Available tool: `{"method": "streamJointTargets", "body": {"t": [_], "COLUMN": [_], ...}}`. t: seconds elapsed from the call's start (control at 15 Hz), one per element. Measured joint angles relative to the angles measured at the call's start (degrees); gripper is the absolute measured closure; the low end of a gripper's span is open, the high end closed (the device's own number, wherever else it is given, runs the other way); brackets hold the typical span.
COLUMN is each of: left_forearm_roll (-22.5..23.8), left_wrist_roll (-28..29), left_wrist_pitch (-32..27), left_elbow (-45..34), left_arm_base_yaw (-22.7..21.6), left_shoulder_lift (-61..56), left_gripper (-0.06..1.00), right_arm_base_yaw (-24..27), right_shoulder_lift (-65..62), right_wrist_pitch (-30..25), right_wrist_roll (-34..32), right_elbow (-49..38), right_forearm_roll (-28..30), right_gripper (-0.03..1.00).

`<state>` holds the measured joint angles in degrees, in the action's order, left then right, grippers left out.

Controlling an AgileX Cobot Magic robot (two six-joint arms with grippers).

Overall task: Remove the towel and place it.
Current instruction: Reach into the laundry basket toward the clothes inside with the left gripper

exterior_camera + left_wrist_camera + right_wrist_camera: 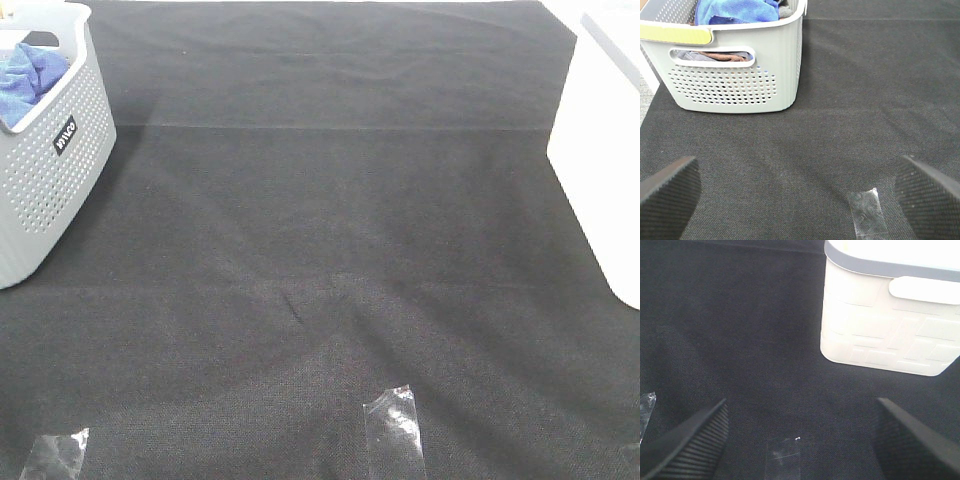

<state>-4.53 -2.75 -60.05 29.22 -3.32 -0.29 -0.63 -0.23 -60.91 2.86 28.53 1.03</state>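
Plainly, the towel (28, 80) lay bunched inside the grey perforated basket (55, 190) at the upper left of the exterior high frame, its blue folds showing just above the rim and not hanging over the side. The basket stood on the black cloth-covered worktop (330, 250) and carried a small dark label (64, 134) on the wall facing the centre. At the far right of the same frame, well apart from the basket, stood a white bin (600, 170), partly cut off by the frame edge. Two strips of clear tape were stuck to the worktop along the bottom edge, one right of centre (395, 430) and one at the lower left corner (55, 455). Neither arm appeared in that view. The left wrist camera showed the left hand (800, 195) with its two dark ribbed fingers (667, 195) spread wide apart and holding nothing, only worktop and a strip of tape between them; the basket stood beyond them with the towel heaped on top, and a brown cloth (722, 56) was visible through the handle slot. The right wrist camera showed the right hand (800, 440) likewise spread wide and empty over the worktop, with the white bin standing beyond its fingers (690, 445)
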Motion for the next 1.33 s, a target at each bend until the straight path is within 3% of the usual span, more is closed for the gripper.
{"method": "streamJointTargets", "body": {"t": [1.33], "left_forearm_roll": [0.0], "left_wrist_roll": [0.0], "left_wrist_pitch": [0.0], "left_elbow": [0.0], "left_arm_base_yaw": [0.0], "left_shoulder_lift": [0.0], "left_gripper": [-0.05], "right_arm_base_yaw": [0.0], "right_shoulder_lift": [0.0], "right_wrist_pitch": [0.0], "right_wrist_roll": [0.0], "right_elbow": [0.0], "right_forearm_roll": [0.0], "right_gripper": [0.22]}}
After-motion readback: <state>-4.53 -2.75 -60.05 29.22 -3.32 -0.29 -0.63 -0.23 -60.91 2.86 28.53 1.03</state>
